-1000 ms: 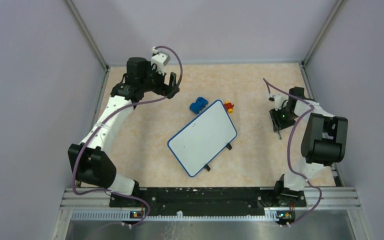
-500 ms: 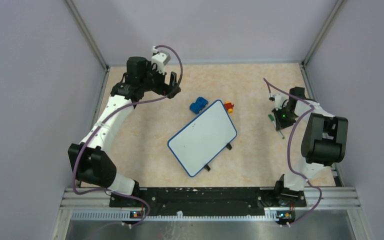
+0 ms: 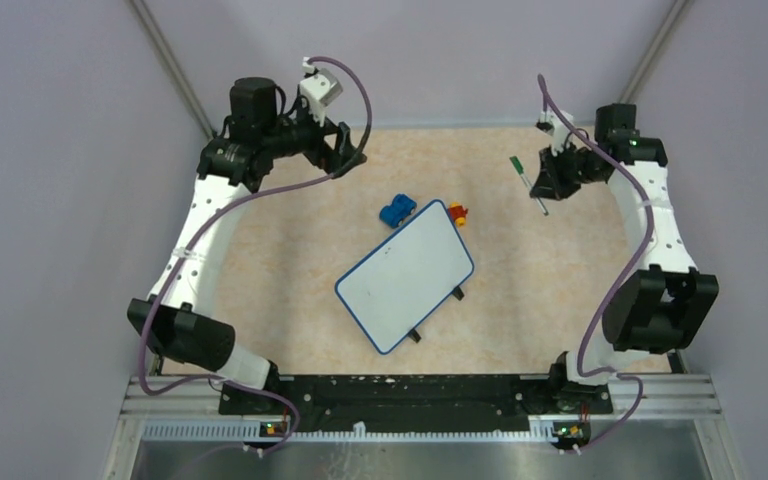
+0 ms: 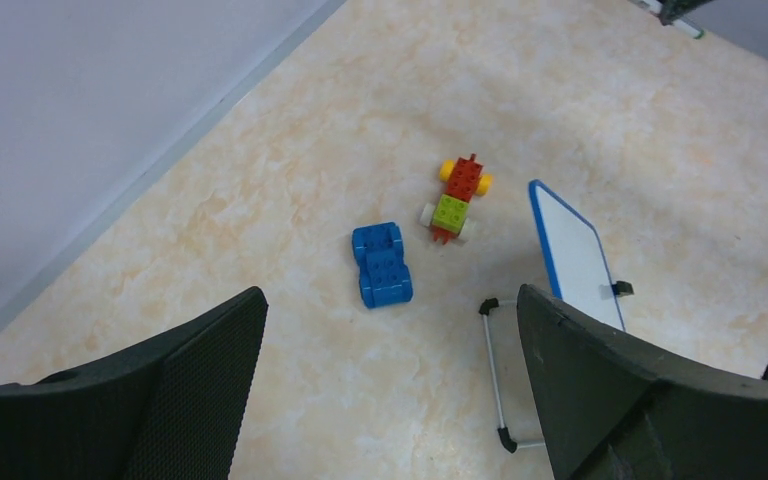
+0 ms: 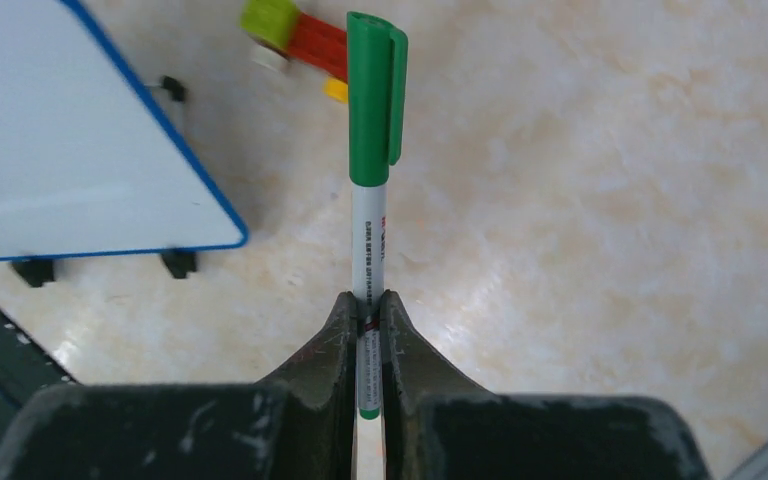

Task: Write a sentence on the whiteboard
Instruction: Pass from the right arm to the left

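Observation:
The whiteboard [image 3: 405,275], white with a blue rim, lies slantwise mid-table, and no sentence shows on its face. It also appears in the left wrist view [image 4: 572,255] and the right wrist view [image 5: 70,150]. My right gripper [image 3: 546,184] hangs above the far right of the table, shut on a green-capped white marker [image 3: 527,182]. The marker [image 5: 370,150] sticks out forward from between the closed jaws of that gripper [image 5: 368,300]. My left gripper [image 3: 340,150] is raised at the far left, open and holding nothing [image 4: 390,295].
A blue toy car [image 3: 397,210] [image 4: 381,265] and a red, yellow and green brick toy [image 3: 457,212] [image 4: 458,195] sit just beyond the board's far corner. Small black feet [image 3: 457,293] stick out from the board's right edge. Walls close in the table on three sides.
The right gripper shut on the marker at the table's right side and lifted it up and toward the far wall. The left arm rose and drew back slightly, still open.

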Motion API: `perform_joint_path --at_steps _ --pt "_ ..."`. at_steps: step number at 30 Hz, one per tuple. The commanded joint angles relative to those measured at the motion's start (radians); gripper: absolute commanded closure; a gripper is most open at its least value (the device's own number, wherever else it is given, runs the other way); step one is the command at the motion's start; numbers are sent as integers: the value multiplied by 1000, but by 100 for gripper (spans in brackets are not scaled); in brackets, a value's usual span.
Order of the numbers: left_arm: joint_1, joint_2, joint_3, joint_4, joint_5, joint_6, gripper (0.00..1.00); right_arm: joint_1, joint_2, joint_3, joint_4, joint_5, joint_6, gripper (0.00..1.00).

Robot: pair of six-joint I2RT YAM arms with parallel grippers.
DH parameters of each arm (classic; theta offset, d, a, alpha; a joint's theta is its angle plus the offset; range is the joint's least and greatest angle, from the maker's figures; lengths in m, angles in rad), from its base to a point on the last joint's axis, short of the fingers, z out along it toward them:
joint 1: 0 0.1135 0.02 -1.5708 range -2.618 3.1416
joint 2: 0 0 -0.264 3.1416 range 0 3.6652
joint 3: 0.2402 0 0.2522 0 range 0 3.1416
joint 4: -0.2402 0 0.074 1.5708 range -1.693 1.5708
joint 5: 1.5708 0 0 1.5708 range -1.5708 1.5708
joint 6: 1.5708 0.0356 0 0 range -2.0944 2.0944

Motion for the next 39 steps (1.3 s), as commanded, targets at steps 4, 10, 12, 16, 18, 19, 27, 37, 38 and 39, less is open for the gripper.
perform_joint_path --at_steps 4,10,12,16,18,19,27,37,38,39 --pt "-60 -9 93 -126 249 225 1 157 -27 192 -322 -321 -80 100" --pt "-237 -50 135 -271 221 620 1 298 -63 122 -430 -469 -204 100" --pt "-300 -67 133 -304 231 714 1 355 -74 97 -458 -485 -242 100" --pt "-435 -96 91 -397 198 960 1 441 -85 73 -481 -506 -263 100" --pt "-495 -138 12 -403 169 1077 5 464 -90 76 -504 -513 -288 100" --pt "-523 -160 -25 -387 156 1116 6 480 -90 76 -518 -518 -296 100" --pt "-632 -186 -103 -319 127 1180 22 583 -127 78 -520 -513 -285 100" --pt "-660 -208 -194 -331 85 1274 42 659 -142 101 -503 -494 -247 100" --pt "-661 -209 -198 -330 85 1274 44 663 -141 103 -503 -494 -245 100" --pt "-661 -209 -199 -326 85 1272 47 667 -140 105 -503 -493 -242 100"
